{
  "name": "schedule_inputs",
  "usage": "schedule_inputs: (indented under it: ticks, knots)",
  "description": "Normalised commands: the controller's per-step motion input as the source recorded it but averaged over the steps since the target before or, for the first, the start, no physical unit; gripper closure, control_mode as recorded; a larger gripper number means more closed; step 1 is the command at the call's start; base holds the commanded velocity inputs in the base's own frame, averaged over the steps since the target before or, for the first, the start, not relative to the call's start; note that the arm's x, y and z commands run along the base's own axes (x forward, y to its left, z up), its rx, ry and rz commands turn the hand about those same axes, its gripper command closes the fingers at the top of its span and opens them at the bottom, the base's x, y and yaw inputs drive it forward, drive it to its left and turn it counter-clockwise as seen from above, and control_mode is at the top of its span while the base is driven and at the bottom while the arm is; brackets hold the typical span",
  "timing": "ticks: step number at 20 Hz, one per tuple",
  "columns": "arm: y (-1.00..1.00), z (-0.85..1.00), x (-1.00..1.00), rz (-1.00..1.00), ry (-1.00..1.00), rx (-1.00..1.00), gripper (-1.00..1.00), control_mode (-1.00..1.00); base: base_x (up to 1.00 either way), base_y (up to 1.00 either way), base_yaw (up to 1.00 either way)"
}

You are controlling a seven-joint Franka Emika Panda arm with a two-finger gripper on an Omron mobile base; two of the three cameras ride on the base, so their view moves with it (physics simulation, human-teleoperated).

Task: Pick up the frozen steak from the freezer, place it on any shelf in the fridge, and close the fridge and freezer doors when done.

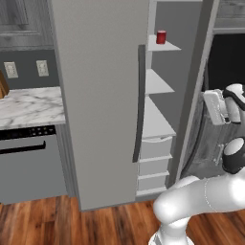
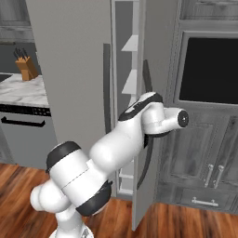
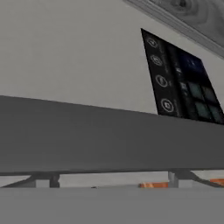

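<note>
Left base view: freezer [image 1: 160, 103] stands ajar, grey shelves and drawers showing; a red can [image 1: 161, 37] sits on the top shelf at 12 o'clock; wide fridge door [image 1: 98, 95] is shut, its dark handle [image 1: 139, 103] at the edge.
Right base view: narrow freezer door [image 2: 148, 153] swung outward, edge-on; knife block [image 2: 26, 65] on the marble counter [image 2: 21, 90] at 9 o'clock.
Hand view: a long dark handle bar [image 3: 109, 138] crosses close in front of the door's dark panel [image 3: 181, 85] at 2 o'clock.
Frozen steak: cannot be made out anywhere.
Arm: bent up from the base, wrist beside the freezer door's outer face.
End effector: fingers hidden; cannot tell from sight, apparently spread wide, nothing seen held.
</note>
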Motion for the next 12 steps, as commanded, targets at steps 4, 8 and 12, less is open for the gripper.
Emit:
schedule_inputs:
  ticks: [4, 8, 12]
  knots:
    - [0.98, 0.22, 0.22, 0.14, 0.0, 0.13, -1.0, -1.0, 0.0, 0.0, 0.0]
    - [0.57, 0.34, 0.28, 0.06, -0.03, 0.05, -1.0, -1.0, 0.0, 0.0, 0.0]
    - [0.32, 0.34, 0.44, 0.0, -0.04, 0.0, -1.0, -1.0, 0.0, 0.0, 0.0]
